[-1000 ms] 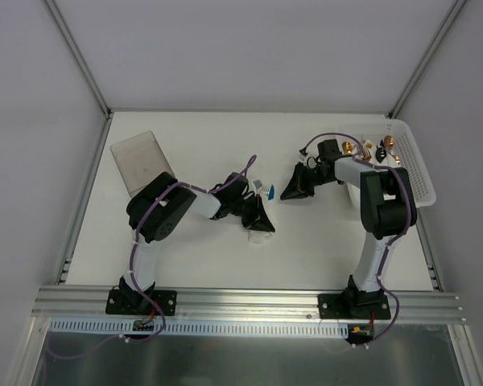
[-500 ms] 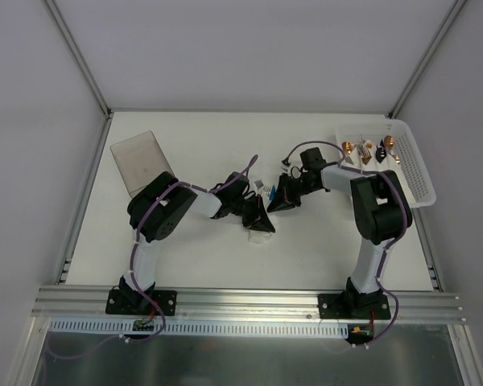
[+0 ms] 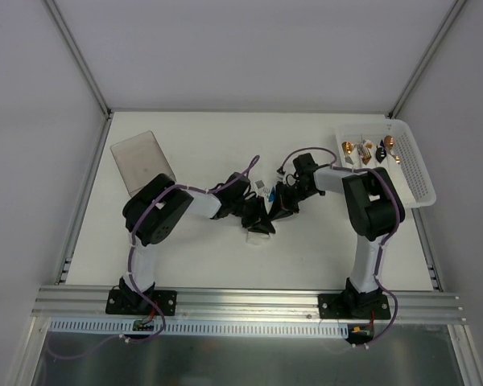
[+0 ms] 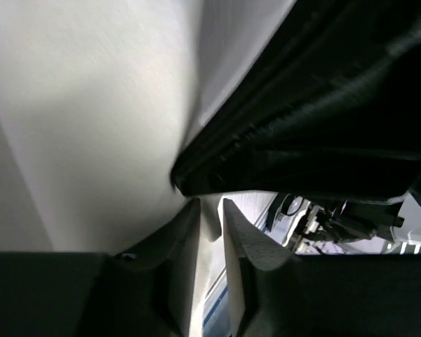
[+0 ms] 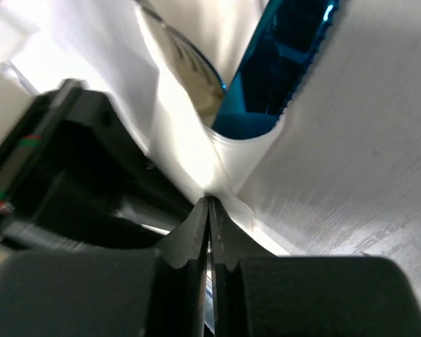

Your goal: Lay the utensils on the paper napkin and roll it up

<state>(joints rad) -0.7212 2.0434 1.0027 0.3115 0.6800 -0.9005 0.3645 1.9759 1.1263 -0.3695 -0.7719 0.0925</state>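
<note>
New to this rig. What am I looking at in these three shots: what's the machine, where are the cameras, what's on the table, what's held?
Two small robot arms are bolted at the near edge of a white table. The wide picture looks down from above and behind them: left arm on the left, right arm on the right. The other two pictures come from wrist cameras, so each shows its own two fingers up close.

Mid-table, both grippers meet at the paper napkin. The left gripper pinches a fold of it. The right gripper is closed on its edge, with the utensils, a blue handle and a silver piece, lying in the sheet just beyond.

Also there: a white basket at the right holding rolls with cutlery ends, and a translucent grey container at the left.
</note>
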